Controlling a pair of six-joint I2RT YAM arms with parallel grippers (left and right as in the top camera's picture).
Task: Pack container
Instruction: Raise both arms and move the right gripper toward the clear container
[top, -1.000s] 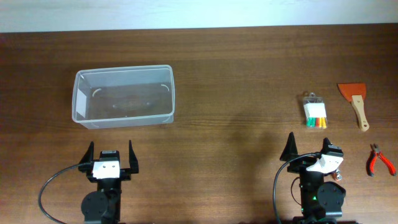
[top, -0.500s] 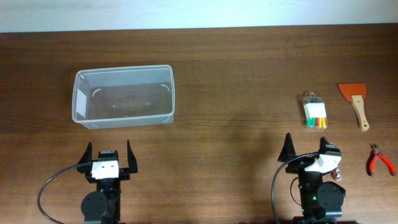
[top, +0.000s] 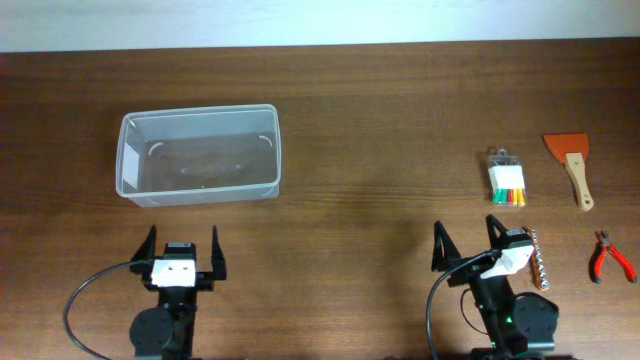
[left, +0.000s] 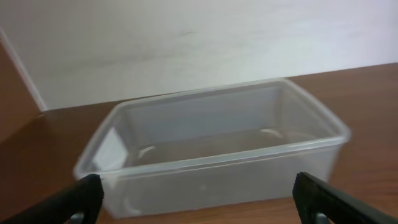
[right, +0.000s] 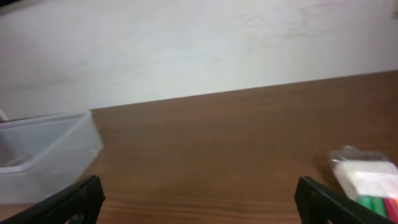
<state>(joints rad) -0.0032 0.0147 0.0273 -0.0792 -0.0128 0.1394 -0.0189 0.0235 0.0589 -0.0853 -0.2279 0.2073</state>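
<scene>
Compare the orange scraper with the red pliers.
The scraper has an orange blade and a pale wooden handle; the pliers have red grips and a dark nose. The scraper is longer and lies farther back than the pliers. Both lie flat on the table, outside the container.

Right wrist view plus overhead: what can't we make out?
Container: right wrist, blurred, cut off by the left edge.
Packet of coloured sticks: right wrist, blurred, cut off by the right and bottom edges.
Small metal item beside the right gripper: overhead, too small to identify.
</scene>
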